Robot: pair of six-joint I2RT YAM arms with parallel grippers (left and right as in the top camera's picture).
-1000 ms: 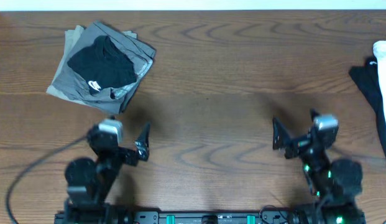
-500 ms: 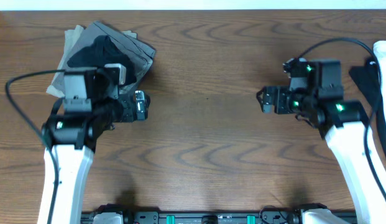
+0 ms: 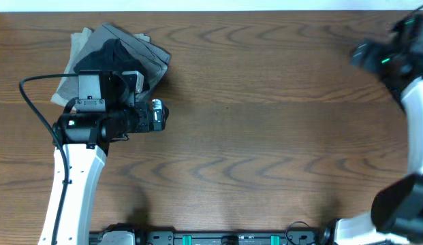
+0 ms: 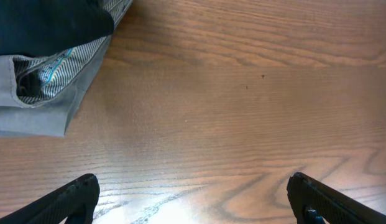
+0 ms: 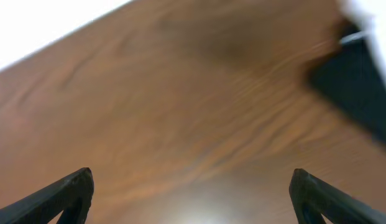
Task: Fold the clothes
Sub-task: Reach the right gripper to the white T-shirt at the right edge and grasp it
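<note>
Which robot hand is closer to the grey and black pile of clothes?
Left. The left gripper hovers just beside the pile; the right gripper is far across the table, near its right edge.

A brown wood-grain table [image 3: 265, 136] fills the overhead view. Near its far left corner lies a folded grey garment [image 3: 148, 58], striped lining showing at one opening, with a black garment [image 3: 114, 51] on top of it. At the table's right edge, blurred in the right wrist view, a black cloth [image 5: 360, 93] lies beside a white cloth [image 5: 367, 15].
</note>
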